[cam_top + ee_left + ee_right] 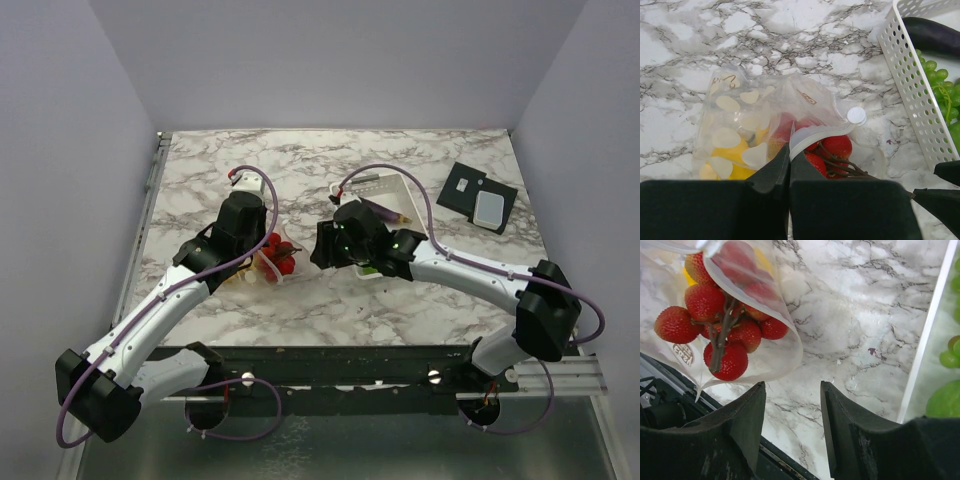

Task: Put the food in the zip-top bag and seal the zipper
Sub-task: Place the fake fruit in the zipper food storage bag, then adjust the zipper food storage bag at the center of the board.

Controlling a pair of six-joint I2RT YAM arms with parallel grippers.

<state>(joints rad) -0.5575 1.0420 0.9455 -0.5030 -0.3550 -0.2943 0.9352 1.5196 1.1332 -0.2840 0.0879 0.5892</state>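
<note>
L jaws pinched shut on mouth edge of zip-top bag (765,115). Bag lies on worktop (300,310) w/ red lychee cluster (715,325) + yellow pieces (732,162) inside. R jaws part-open, holding nothing, at bag's 3 o'clock in top view. White basket (912,85) at bag's 2 o'clock, w/ eggplant (932,35) + green pieces (940,80).

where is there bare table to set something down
Bare table along the far edge behind the bag and basket, and near middle between the arms. Crowded between bag and basket, around the left hand and right hand.
</note>
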